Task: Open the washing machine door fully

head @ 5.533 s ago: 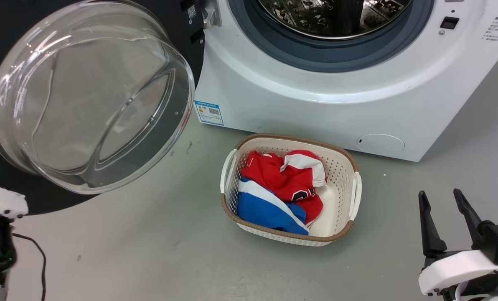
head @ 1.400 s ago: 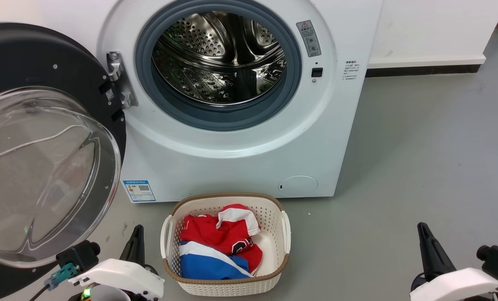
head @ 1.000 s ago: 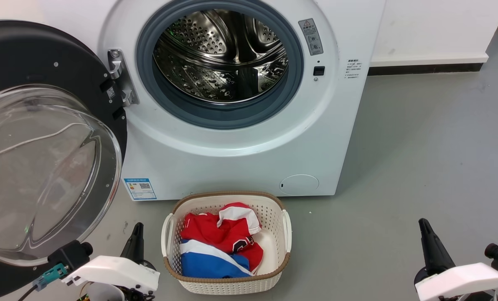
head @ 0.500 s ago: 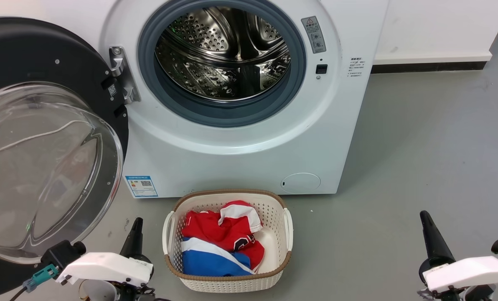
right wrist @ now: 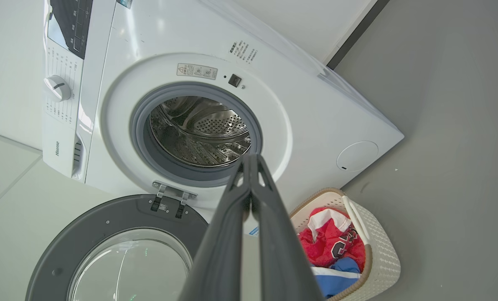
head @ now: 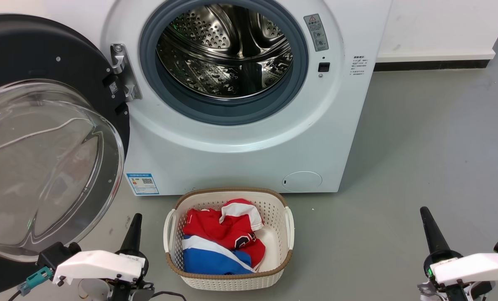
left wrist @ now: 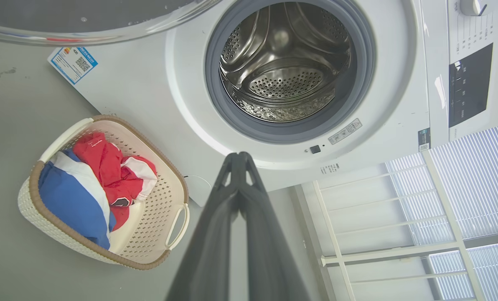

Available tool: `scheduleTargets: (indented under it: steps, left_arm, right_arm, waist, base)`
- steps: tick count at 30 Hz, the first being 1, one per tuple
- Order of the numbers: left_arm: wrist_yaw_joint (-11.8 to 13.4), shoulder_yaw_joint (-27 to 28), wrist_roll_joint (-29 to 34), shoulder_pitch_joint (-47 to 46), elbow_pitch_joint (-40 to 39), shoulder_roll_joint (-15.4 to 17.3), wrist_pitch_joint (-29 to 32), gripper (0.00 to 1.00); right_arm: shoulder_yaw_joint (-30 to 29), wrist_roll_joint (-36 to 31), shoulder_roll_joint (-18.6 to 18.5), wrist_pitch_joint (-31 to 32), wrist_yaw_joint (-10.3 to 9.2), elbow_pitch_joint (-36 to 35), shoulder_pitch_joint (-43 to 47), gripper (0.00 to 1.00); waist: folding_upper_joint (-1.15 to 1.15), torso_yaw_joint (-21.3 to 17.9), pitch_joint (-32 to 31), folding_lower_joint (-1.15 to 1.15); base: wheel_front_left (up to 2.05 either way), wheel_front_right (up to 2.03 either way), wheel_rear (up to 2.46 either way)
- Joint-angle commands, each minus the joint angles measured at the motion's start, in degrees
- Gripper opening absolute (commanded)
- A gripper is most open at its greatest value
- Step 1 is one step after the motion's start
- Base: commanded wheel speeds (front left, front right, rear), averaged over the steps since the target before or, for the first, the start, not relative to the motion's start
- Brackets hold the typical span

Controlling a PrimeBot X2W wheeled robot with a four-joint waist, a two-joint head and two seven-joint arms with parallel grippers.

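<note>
Shows washing machine door (head: 48, 146) swung wide left of washing machine (head: 240, 154); likely done. Shows left end effector (head: 135, 221), right end effector (head: 426, 219) pinched together, empty, before it.

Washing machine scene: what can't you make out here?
washing machine door: left part cut off by the head view's edge.
blue label sticker: print too small to read, head view.
laundry basket: bottom mostly hidden under red and blue clothes, head view.
</note>
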Motion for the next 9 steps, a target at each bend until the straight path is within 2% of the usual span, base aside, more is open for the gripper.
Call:
scheduleTargets:
  steps: [1,9]
  left_arm:
    - [-0.40,0.71,-0.90,-1.34,-0.56,-0.13,0.46,0.00]
    - [-1.45,2.20,-4.36,-1.42,-0.71,-0.91,1.61,0.00]
  right_arm:
    - [-0.16,1.24,0.00,0.17,0.01,-0.32,-1.53,0.00]
    - [-0.37,6.23,0.00,0.85,0.01,0.23,-2.13,0.00]
  waist:
    - [0.00,0.02,0.02,0.00]
    - [0.00,0.20,0.26,0.00]
  base:
    - [0.00,0.00,0.00]
    - [0.00,0.00,0.00]
